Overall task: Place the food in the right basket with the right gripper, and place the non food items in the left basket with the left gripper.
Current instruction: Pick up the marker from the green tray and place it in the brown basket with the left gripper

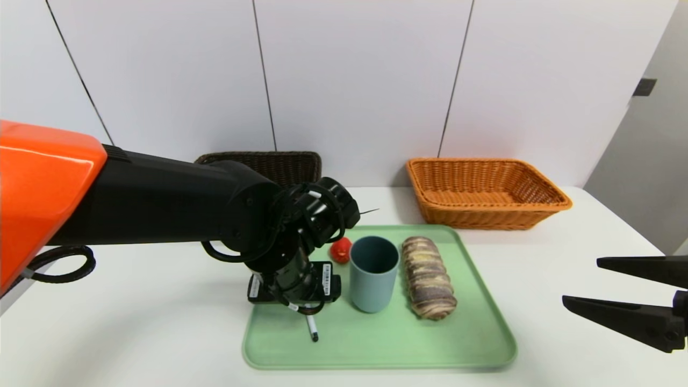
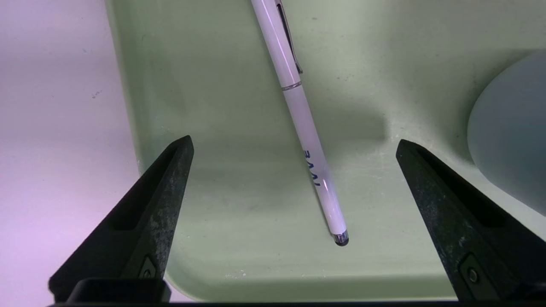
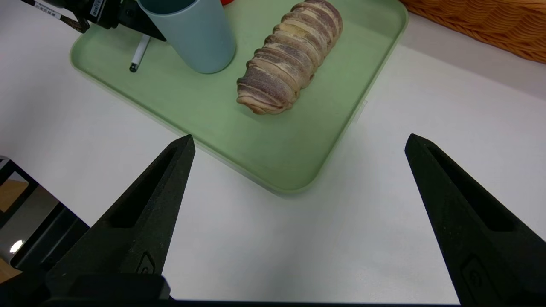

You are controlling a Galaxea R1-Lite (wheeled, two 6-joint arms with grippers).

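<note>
My left end effector (image 2: 294, 138) hangs wide open over the stylus pen (image 2: 300, 119), centre frame; my right end effector (image 3: 300, 136), also open, waits far right in the head view.

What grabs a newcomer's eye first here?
The left arm's orange shell, at the head view's left edge, then its open left gripper over the white pen on the green tray. Next, the orange basket behind the tray, toward the right.
</note>
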